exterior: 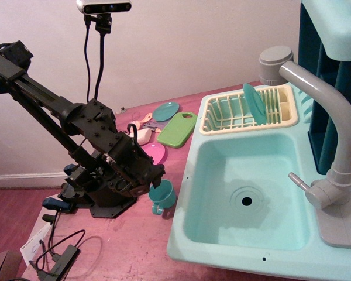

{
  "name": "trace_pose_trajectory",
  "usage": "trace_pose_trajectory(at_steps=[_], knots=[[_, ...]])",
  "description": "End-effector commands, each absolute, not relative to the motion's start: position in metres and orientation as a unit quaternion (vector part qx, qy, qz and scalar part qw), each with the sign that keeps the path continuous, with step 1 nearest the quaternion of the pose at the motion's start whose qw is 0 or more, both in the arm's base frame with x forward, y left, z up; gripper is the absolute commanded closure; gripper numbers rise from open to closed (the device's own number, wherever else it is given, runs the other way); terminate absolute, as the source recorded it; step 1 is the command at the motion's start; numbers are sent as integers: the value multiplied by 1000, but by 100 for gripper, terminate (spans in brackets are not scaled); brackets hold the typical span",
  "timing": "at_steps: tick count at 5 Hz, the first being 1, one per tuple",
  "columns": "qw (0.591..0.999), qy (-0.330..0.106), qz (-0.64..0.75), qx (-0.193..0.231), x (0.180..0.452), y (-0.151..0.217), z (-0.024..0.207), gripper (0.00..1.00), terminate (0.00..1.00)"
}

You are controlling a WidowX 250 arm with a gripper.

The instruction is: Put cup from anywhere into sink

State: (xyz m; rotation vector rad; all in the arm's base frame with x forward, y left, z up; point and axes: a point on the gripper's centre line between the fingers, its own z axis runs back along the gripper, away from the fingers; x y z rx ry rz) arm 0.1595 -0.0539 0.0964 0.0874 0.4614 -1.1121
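Your black pincer is pinching the rim of the small teal plastic cup with a loop handle; its fingers are pressed onto the cup's upper edge, and the cup hangs tilted just below them, its handle at 6 o'clock. Whether the cup's base touches the reddish wooden table you cannot tell from this view. At 3 o'clock from the cup, just beside it, runs the left wall of the large pale mint-green plastic sink basin; the cup is outside the basin, not in it. You see the round drain near the middle of the basin floor and the grey curved faucet rising at the basin's 3 o'clock side. At 12 o'clock of the basin sits the cream slatted dish rack, holding a flat teal plate upright. From your pincer, at 12 o'clock, lie a round pink plate, a light green cutting board and a second flat teal plate, with small pale utensils beside them that are too indistinct to name. At 9 to 10 o'clock the black jointed arm slopes down to the pincer from the upper left, above its black base. At 7 o'clock black cables trail across the table. A grey camera on a stand looks down from 11 o'clock.
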Motion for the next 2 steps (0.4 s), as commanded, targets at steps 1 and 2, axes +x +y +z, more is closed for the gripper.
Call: trace_pose_trajectory(at_steps=[1,2], knots=[[823,217,-523,41,159,-54,96,0,0],[820,232,-521,38,153,-52,87,0,0]])
